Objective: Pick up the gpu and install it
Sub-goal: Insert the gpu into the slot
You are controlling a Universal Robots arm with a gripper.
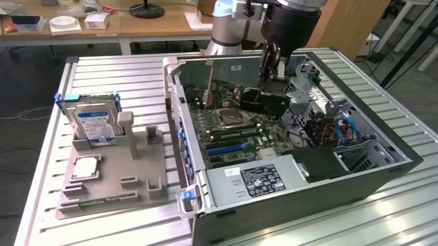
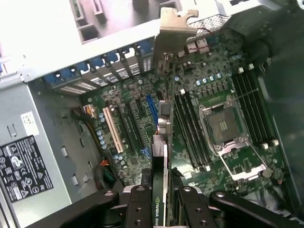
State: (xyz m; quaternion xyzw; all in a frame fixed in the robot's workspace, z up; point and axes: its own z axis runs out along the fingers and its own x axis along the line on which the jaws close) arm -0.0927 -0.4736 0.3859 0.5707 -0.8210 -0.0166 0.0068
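Evidently the gripper (image 2: 164, 209) was clamped on the gpu (image 2: 165, 114), held edge-on above the motherboard (image 2: 187, 71) inside the open case (image 1: 329, 197); this light, stiff, fragile card seemed best gripped by its bare edges, away from components.

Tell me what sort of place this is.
Probably a robotics lab or workshop bench for computer assembly: a robot arm reaches into an open computer case on a slatted metal table, a grey fixture beside it holds a hard drive, and wooden desks stand behind.
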